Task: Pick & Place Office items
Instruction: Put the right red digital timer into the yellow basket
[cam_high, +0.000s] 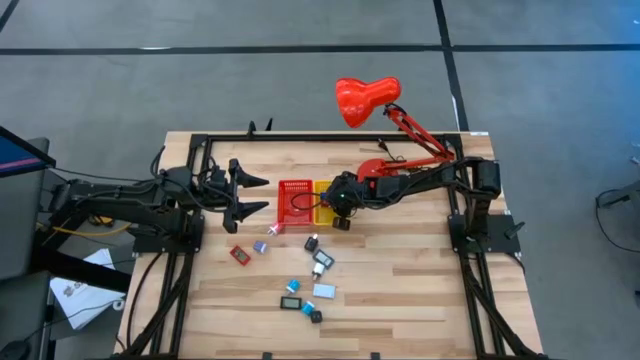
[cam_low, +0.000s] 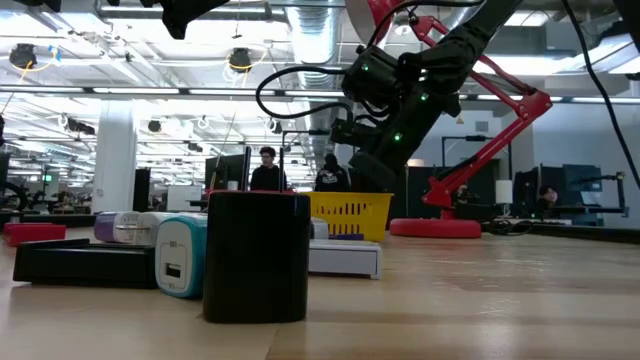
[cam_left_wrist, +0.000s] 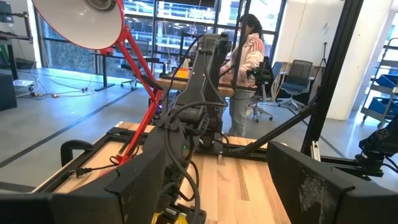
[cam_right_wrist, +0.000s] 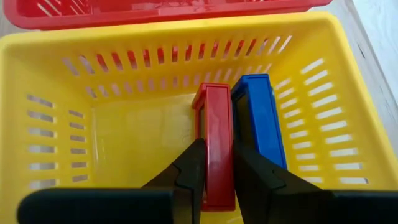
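My right gripper (cam_right_wrist: 216, 152) reaches down into the yellow bin (cam_right_wrist: 93, 81), shut on a small red piece (cam_right_wrist: 214, 118). A blue piece (cam_right_wrist: 258, 118) stands on edge right beside the red one, against the bin's side wall. In the high view this gripper (cam_high: 338, 208) is over the yellow bin (cam_high: 321, 212). Several loose office items lie on the wood nearer the front, among them a red one (cam_high: 240, 255), a white one (cam_high: 322, 262) and a light blue one (cam_high: 323, 291). My left gripper (cam_high: 255, 195) waits open, left of the red bin (cam_high: 294, 200). My right gripper pinches the red piece between its two fingers, by its two long flat sides near its near end (cam_right_wrist: 214, 180). The fingers slant down from the table's right side and lie along the piece. The piece stands on edge inside the bin; whether it rests on the floor I cannot tell.
The red desk lamp (cam_high: 365, 98) hangs over the table's far edge, its base (cam_high: 375, 168) behind the right arm. A dark frame runs along the table's sides. Close to the low camera stand a black piece (cam_low: 257, 255) and a white and teal one (cam_low: 180, 255). People show in the room beyond.
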